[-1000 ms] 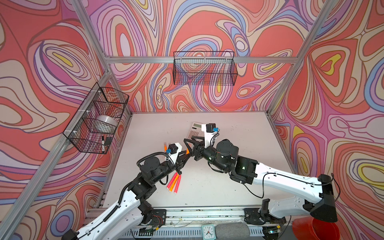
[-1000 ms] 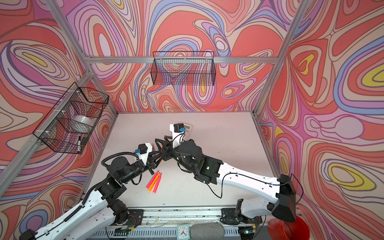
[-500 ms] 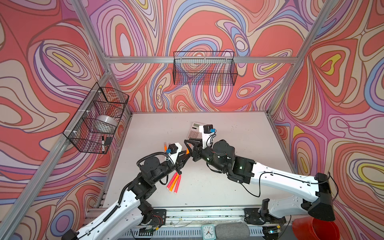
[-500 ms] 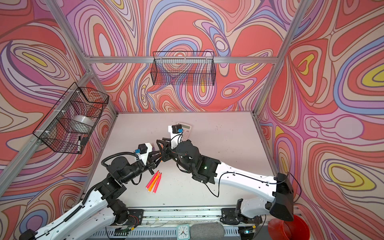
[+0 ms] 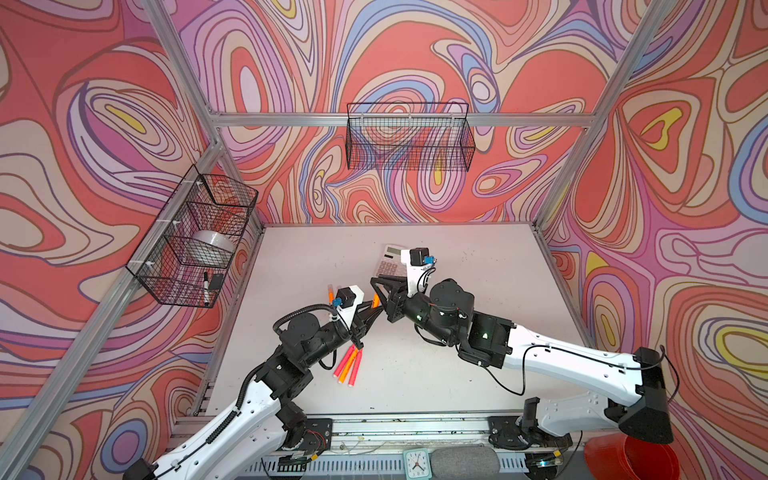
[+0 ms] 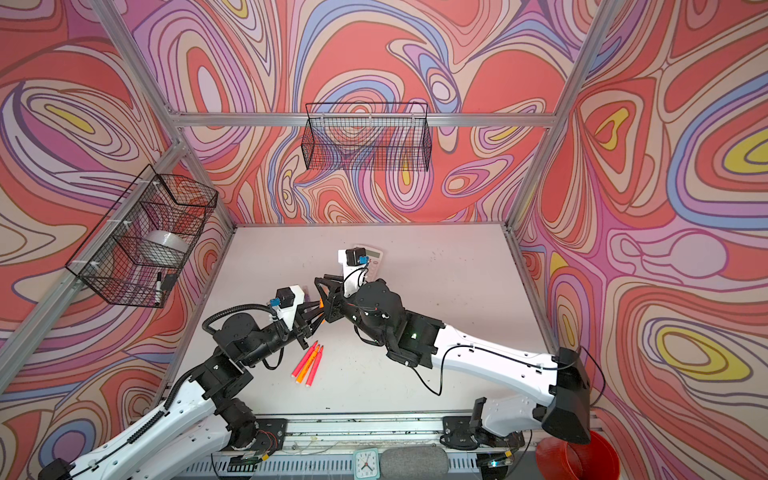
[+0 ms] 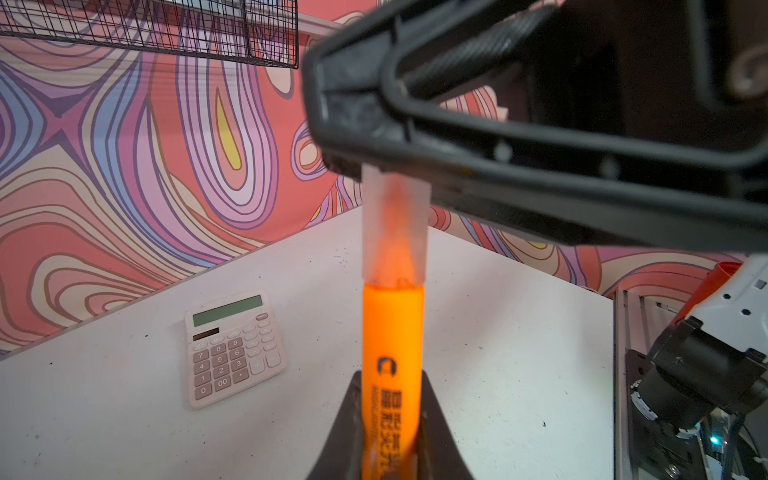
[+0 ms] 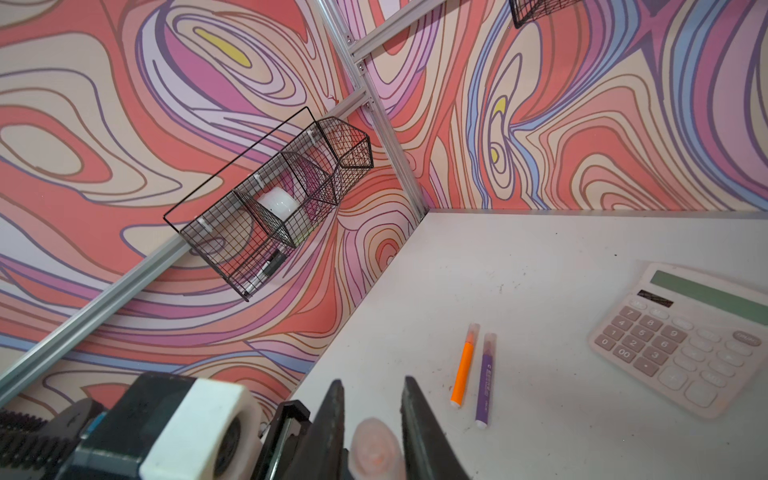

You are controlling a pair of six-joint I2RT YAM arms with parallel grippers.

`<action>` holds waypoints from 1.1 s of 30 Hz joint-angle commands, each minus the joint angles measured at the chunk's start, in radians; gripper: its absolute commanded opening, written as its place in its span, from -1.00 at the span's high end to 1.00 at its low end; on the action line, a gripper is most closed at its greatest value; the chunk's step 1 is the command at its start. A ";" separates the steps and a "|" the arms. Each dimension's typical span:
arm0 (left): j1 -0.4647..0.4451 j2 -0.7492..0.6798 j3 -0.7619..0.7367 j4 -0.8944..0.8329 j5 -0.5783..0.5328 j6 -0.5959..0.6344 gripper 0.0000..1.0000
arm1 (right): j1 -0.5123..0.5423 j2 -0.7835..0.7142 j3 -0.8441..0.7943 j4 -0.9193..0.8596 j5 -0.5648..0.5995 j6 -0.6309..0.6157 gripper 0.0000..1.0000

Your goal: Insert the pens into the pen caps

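Observation:
My left gripper [image 7: 390,419] is shut on an orange pen [image 7: 392,332] that points up and away from it. A translucent pen cap [image 7: 395,232] sits over the pen's tip. My right gripper [image 8: 372,384] is shut on that cap [image 8: 374,451], and its black fingers [image 7: 478,137] cross above the pen. In both top views the two grippers [image 5: 368,312] [image 5: 377,296] meet tip to tip above mid-table. Three uncapped pens [image 5: 349,365] [image 6: 307,361] lie by the left arm. A capped orange pen [image 8: 463,370] and a capped purple pen [image 8: 484,378] lie side by side.
A pale calculator [image 5: 390,262] [image 7: 232,349] lies behind the grippers. A wire basket [image 5: 195,241] on the left wall holds a tape roll and a black-capped marker. Another basket [image 5: 409,137] hangs on the back wall. A small clock [image 5: 415,463] and a red bucket [image 5: 627,457] are at the front.
The right gripper's jaws have drawn in onto the cap, and its arm shifted only slightly. The left arm has kept still with the orange pen.

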 commanded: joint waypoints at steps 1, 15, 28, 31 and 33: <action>-0.002 -0.011 0.004 0.019 -0.019 0.008 1.00 | 0.003 -0.014 -0.008 0.012 -0.025 0.003 0.75; -0.002 0.120 0.257 0.036 -0.217 -0.105 1.00 | 0.081 0.004 -0.076 -0.108 -0.016 0.014 1.00; 0.067 0.167 0.412 0.071 -0.270 -0.120 1.00 | 0.107 -0.076 -0.295 0.003 -0.141 0.118 1.00; 0.074 0.165 0.419 0.105 -0.339 -0.082 1.00 | 0.147 -0.065 -0.325 0.045 -0.148 0.155 1.00; 0.086 0.173 0.427 0.137 -0.358 -0.064 1.00 | 0.170 -0.052 -0.338 0.066 -0.151 0.180 1.00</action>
